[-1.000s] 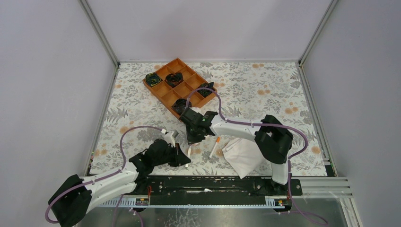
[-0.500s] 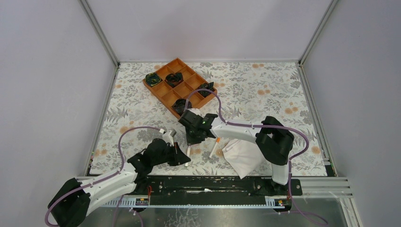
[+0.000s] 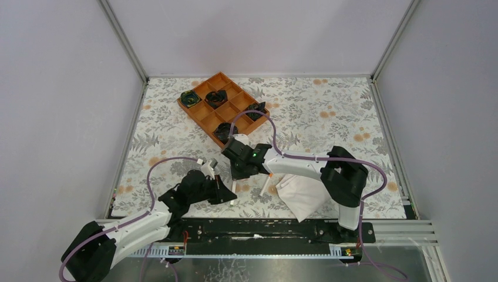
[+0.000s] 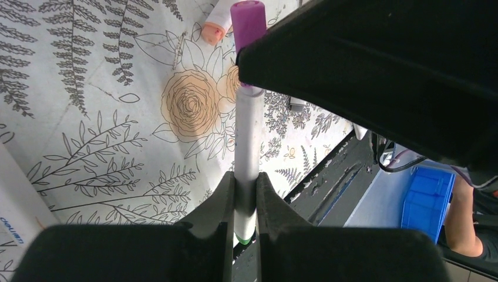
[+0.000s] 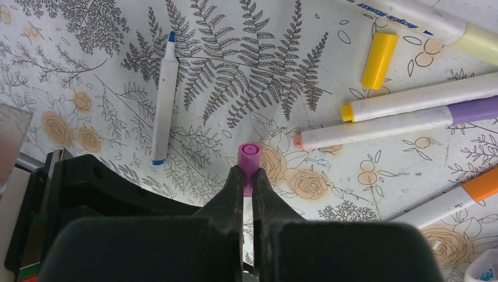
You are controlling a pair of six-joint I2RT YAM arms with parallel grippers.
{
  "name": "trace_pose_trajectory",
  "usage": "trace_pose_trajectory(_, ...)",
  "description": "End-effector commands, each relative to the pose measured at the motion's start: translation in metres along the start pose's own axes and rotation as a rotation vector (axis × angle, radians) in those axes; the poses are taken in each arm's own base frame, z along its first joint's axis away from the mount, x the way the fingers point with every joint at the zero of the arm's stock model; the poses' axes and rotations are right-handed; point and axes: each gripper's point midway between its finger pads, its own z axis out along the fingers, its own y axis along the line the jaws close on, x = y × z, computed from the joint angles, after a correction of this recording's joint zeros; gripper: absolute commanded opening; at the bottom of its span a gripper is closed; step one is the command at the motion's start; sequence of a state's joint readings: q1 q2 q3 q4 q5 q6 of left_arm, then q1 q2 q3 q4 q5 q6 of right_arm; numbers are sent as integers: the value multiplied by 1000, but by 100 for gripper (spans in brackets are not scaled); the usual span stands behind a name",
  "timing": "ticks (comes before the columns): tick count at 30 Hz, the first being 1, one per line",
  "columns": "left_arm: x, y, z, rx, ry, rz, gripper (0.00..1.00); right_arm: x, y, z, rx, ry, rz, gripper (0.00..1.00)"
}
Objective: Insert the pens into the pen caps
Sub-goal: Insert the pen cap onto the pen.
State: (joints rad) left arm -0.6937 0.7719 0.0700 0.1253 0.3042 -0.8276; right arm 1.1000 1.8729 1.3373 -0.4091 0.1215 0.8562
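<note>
My left gripper (image 4: 246,179) is shut on a white pen (image 4: 246,135), which has a green near end. The pen's far end runs behind the black right finger (image 4: 376,70), in line with the purple pen cap (image 4: 247,17). How far the pen sits in the cap is hidden. My right gripper (image 5: 247,176) is shut on that purple cap (image 5: 248,157). From above, the left gripper (image 3: 226,192) and the right gripper (image 3: 238,174) meet near the table's front edge.
On the floral mat lie a blue-tipped pen (image 5: 163,106), a loose yellow cap (image 5: 379,51), and several pens at the right, one orange-ended (image 5: 455,202). A white cloth (image 3: 302,197) lies under the right arm. An orange compartment tray (image 3: 201,115) stands further back.
The right gripper has edged slightly left and towards the left gripper, which has shifted a little too. Both grips are unchanged.
</note>
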Motion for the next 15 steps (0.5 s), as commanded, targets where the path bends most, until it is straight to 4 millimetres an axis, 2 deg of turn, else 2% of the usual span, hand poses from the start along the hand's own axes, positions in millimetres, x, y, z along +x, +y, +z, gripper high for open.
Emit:
trace_pose_trajectory(1,-28,-18,2,75,-109,20,0,23,13,-17,-33,49,-32,0)
trace_pose_trajectory(5,-32,-23,1,93,-125,50,0,34,12,-15,-29,78,-44,0)
trace_pose_trajectory(9,-36,-20,0,88,-142,56,0,39,7,-18,-24,86,-41,0)
trace_pose_trajectory(15,-47,-29,-2,115,-182,92,0,46,6,-20,-16,115,-34,0)
